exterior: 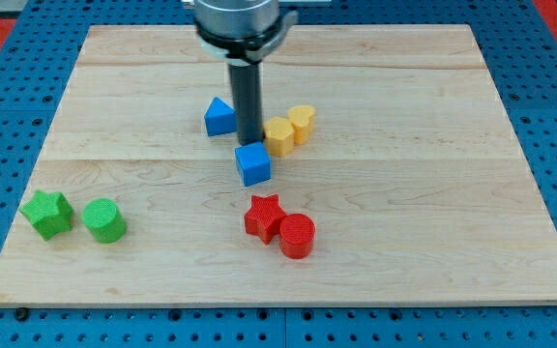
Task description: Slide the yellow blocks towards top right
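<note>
Two yellow blocks sit side by side near the board's middle: a yellow hexagon-like block point(278, 136) and a smaller yellow block point(302, 123) up and to its right, touching it. My tip point(249, 142) stands just left of the first yellow block, between it and a blue triangular block point(219, 117). A blue cube point(253, 163) lies directly below the tip, partly hiding its very end.
A red star point(264, 217) and a red cylinder point(297, 236) lie below the middle. A green star point(47, 213) and a green cylinder point(104, 220) lie at the lower left. The wooden board point(433, 193) rests on a blue pegboard.
</note>
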Action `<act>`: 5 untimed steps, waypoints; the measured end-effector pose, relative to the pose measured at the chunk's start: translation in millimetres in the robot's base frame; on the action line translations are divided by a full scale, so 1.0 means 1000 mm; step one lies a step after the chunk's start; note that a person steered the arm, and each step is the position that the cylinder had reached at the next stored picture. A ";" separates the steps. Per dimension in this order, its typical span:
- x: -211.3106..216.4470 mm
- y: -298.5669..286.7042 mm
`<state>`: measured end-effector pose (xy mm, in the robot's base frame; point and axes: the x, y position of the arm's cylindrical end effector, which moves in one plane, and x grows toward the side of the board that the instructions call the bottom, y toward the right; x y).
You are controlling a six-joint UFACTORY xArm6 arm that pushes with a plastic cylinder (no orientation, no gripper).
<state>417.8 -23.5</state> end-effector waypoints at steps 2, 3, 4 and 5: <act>0.000 0.048; 0.027 0.048; 0.038 0.068; 0.019 0.072</act>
<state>436.9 48.2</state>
